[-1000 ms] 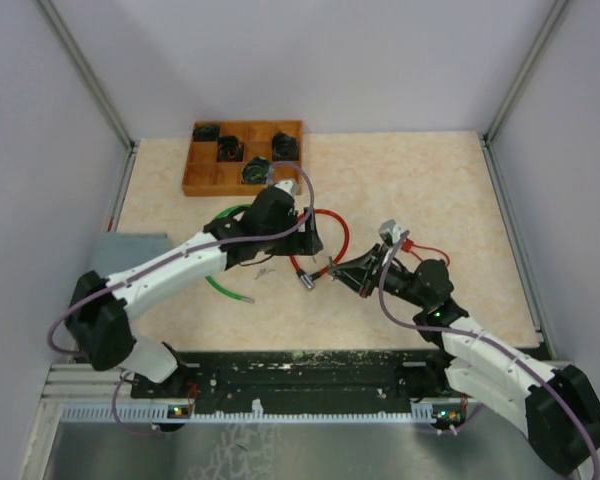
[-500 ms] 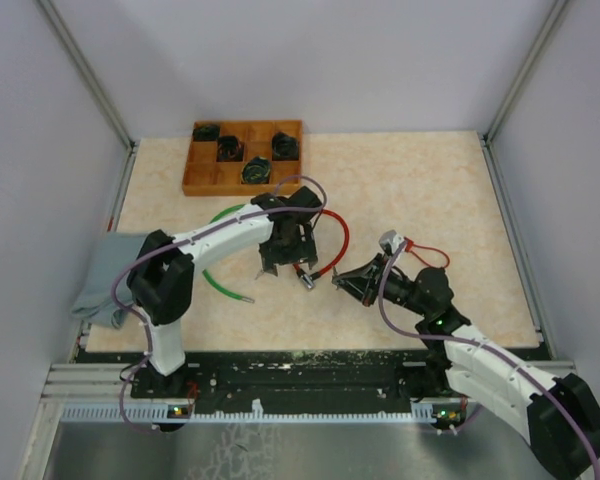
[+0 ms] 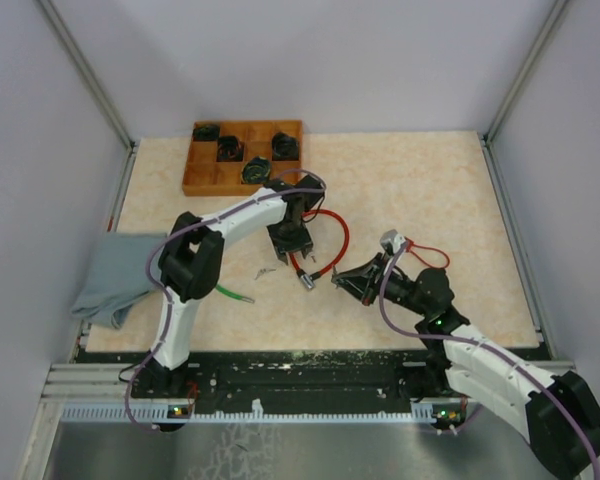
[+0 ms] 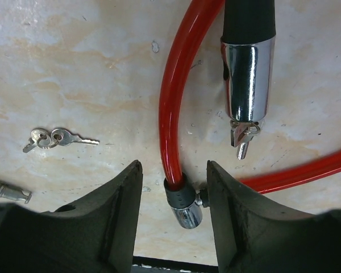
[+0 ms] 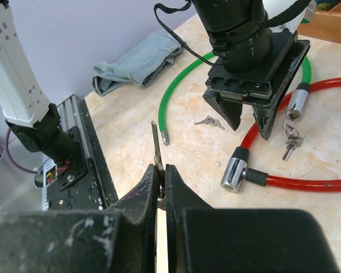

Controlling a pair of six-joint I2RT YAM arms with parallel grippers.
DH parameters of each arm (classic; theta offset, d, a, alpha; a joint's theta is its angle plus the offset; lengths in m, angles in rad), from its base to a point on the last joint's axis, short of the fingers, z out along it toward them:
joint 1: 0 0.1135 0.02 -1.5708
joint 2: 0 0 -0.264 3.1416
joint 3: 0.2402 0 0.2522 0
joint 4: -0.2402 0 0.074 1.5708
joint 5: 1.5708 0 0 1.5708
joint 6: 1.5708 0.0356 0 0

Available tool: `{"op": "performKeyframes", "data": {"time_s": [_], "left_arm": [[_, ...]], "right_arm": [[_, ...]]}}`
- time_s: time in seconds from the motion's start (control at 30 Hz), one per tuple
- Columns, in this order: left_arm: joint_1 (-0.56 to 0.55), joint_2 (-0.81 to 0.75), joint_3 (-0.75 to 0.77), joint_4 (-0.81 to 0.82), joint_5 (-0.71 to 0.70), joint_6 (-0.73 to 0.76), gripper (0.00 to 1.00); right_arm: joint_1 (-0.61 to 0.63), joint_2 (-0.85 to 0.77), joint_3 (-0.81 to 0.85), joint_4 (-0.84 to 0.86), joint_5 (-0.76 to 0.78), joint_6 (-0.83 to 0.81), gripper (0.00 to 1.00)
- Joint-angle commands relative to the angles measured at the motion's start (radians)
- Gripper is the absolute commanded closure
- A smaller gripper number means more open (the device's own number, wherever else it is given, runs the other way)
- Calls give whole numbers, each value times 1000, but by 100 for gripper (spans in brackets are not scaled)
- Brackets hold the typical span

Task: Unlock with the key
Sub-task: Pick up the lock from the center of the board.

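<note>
A red cable lock (image 3: 336, 236) lies in a loop mid-table. Its chrome lock head (image 4: 186, 214) rests on the table just in front of the fingers of my left gripper (image 4: 173, 170), which is open; the right finger is clear of the head's side stub. A second chrome barrel (image 4: 247, 74) has a key bunch (image 4: 242, 136) hanging from it. My right gripper (image 5: 162, 170) is shut on a flat key (image 5: 156, 142), blade pointing up and away. It sits a short way right of the lock head (image 5: 233, 170), apart from it.
Loose keys (image 4: 51, 138) lie left of the red cable. The end of a green cable (image 5: 176, 85) is nearby. A wooden compartment tray (image 3: 205, 178) stands at the back left. A grey cloth (image 3: 115, 275) hangs over the table's left edge.
My left arm has folded back and its gripper has shifted over the red cable behind the lock head, jaws narrowing. The right gripper with the key has edged slightly down and left.
</note>
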Motion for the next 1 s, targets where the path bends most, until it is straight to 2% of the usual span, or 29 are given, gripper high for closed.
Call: {"op": "performKeyframes", "data": {"time_s": [0.0, 0.17, 0.33, 0.5, 0.57, 0.6, 0.63, 0.67, 0.97], "left_arm": [[-6, 40, 45, -67, -17, -32, 46], [-7, 68, 37, -96, -2, -46, 49], [-13, 94, 25, -68, 32, -51, 60], [-17, 135, 15, -55, 66, -58, 67], [-16, 135, -13, -33, 92, -58, 74], [-15, 131, -30, -15, 111, -58, 81], [-14, 124, -48, 9, 134, -58, 94], [-10, 115, -65, 28, 155, -62, 100], [45, -56, -143, 244, 345, -71, 100]], "right_arm": [[3, 19, -7, 88, -15, 17, 100], [2, 20, -8, 93, -13, 22, 100], [2, 15, -12, 104, -14, 31, 100], [3, 5, -14, 101, -9, 31, 100], [2, 2, -15, 100, -5, 31, 100], [2, 1, -15, 100, -4, 30, 100], [2, 1, -15, 100, -3, 31, 100], [2, 1, -14, 100, -4, 31, 100], [3, -66, 13, -2, 10, -3, 100]]}}
